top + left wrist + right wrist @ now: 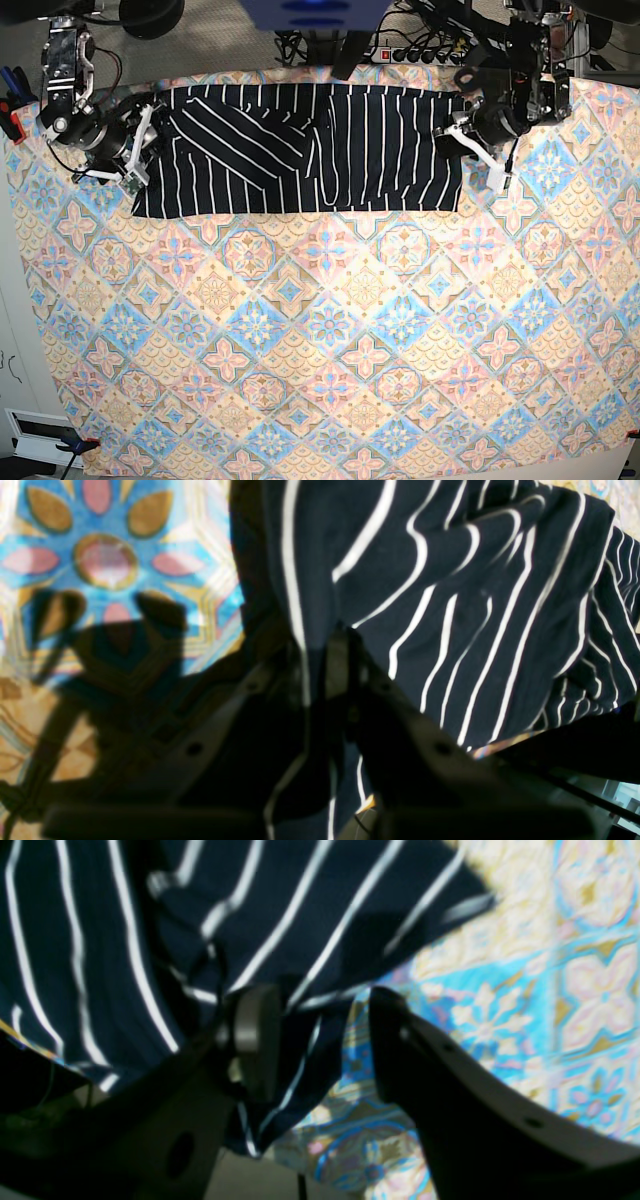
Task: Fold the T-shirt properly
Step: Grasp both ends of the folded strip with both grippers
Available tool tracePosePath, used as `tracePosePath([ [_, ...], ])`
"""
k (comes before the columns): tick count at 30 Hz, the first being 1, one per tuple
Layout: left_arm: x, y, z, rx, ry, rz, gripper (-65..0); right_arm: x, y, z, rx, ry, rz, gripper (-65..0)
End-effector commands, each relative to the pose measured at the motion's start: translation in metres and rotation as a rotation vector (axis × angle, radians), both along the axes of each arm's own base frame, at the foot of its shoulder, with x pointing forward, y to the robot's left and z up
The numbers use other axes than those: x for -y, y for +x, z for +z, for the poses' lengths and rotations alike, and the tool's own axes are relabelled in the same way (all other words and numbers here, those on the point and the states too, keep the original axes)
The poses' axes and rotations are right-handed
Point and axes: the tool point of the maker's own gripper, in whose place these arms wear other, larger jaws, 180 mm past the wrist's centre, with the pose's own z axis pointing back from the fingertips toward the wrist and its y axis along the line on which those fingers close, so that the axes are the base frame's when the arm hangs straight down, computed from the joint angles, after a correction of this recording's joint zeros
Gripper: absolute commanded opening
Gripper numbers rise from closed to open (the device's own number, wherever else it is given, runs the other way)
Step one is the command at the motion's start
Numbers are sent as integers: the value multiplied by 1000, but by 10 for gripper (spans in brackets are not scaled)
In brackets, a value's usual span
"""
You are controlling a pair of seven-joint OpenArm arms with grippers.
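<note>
The dark navy T-shirt (300, 150) with thin white stripes lies as a wide band across the far side of the table, one part folded diagonally over its left half. My left gripper (455, 135) is at its right end. In the left wrist view this gripper (336, 640) is shut on a pinch of the T-shirt (475, 605), which rises in loose folds. My right gripper (140, 150) is at the shirt's left end. Up close, the right gripper (320, 1010) is open, and an edge of the T-shirt (100, 940) hangs beside its left pad (255, 1040).
A pastel floral-tile cloth (320, 350) covers the whole table under the shirt. A power strip (410, 50) and cables lie behind the far edge. Clamps sit at the left edge (10, 120) and the near left corner (75, 445).
</note>
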Motion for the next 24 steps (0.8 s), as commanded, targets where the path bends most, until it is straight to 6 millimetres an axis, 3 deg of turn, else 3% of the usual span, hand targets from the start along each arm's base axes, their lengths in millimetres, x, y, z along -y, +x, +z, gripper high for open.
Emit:
tracePosePath([
  [1,-6,8,9,37,6,-4,-650,4,6,6,24,-2,3,-347],
  [4,-8,9,10,37,12,-6,-650,9,4,0,4,1,-18,-325],
  [7,-6,9,10,38,9,-7,-650,11,22,1,26,21,-43,-321],
  [12,-5,8,9,36,6,-9,-650,2,32,-1,27,170,-111,-321],
  [14,-5,8,9,36,6,-9,-650,8,33,0,30,210,-159,-321],
  [24,-5,10,10,41,6,-9,-650,24,14,-24,-45,242,-256,-321],
])
